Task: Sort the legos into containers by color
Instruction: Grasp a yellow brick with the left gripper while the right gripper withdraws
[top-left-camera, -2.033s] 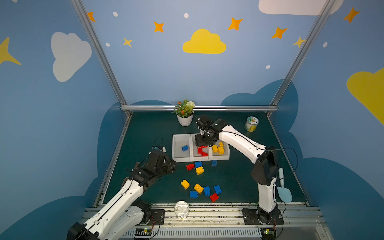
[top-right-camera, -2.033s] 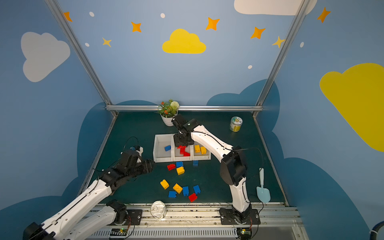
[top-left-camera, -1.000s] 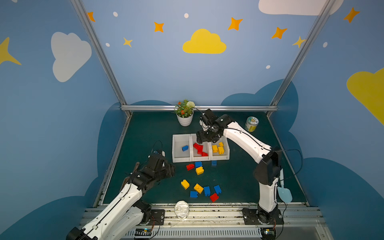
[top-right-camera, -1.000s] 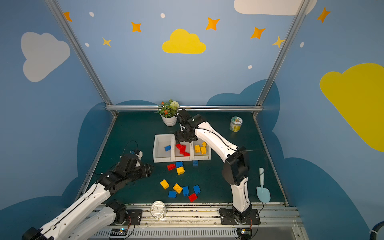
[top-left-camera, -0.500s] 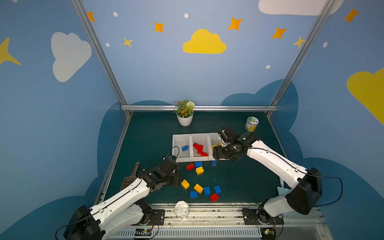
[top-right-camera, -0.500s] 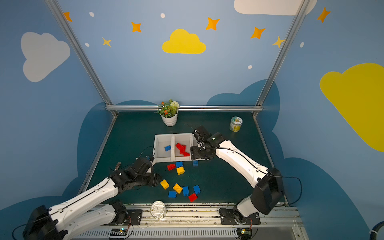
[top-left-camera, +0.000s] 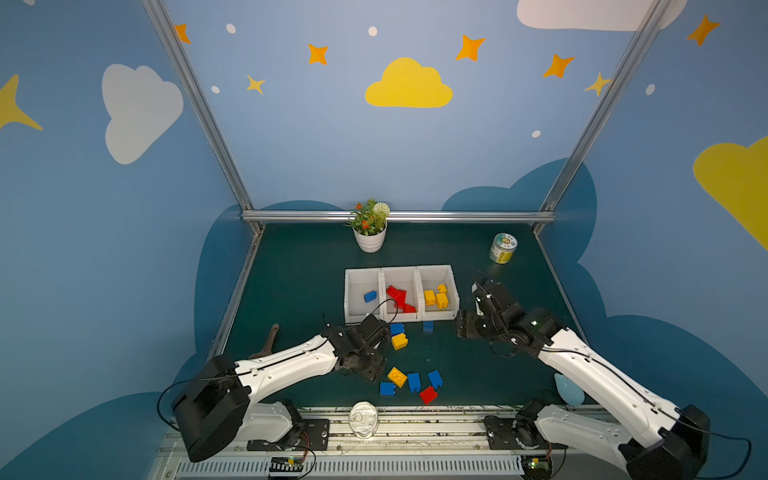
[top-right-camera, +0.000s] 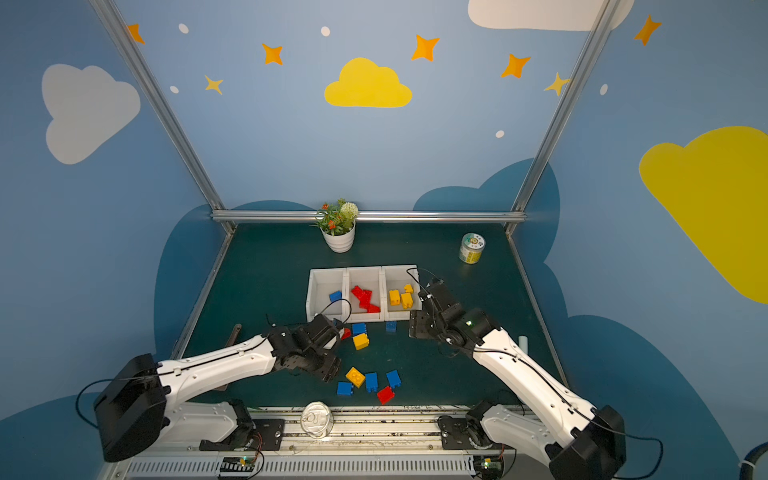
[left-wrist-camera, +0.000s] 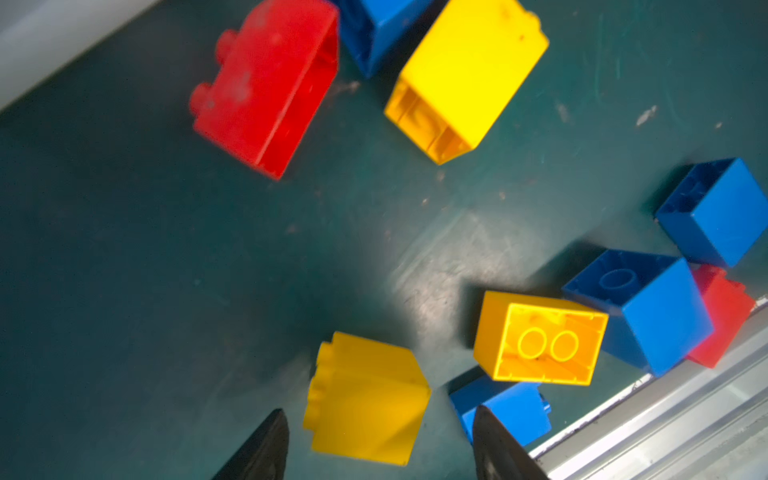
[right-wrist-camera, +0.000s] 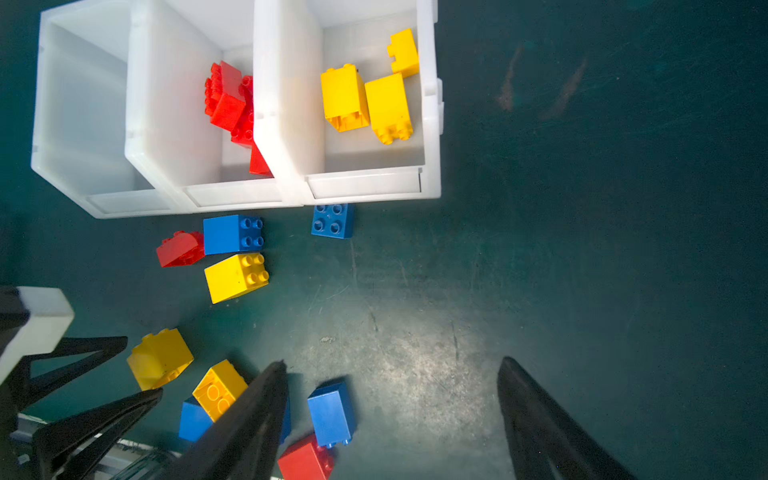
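The legos (left-wrist-camera: 469, 75) are seen as hard moulded plastic, smooth and glossy; light scuffing is shown on a red brick (left-wrist-camera: 266, 87). The three joined bins (right-wrist-camera: 286, 104) are made of white, faintly translucent plastic with a smooth satin sheen. The table mat (right-wrist-camera: 582, 249) is shown as matt dark green, scratched and rubbed pale in patches. The frame rails (top-left-camera: 395, 215) are shown as brushed silvery metal. The arm shells (top-left-camera: 291, 365) are finished in smooth white plastic, with joints in matt black. A ribbed white pot (top-left-camera: 369, 241) appears shiny. A clear jar (top-left-camera: 363, 419) is seen; whether it is glass or plastic cannot be told.
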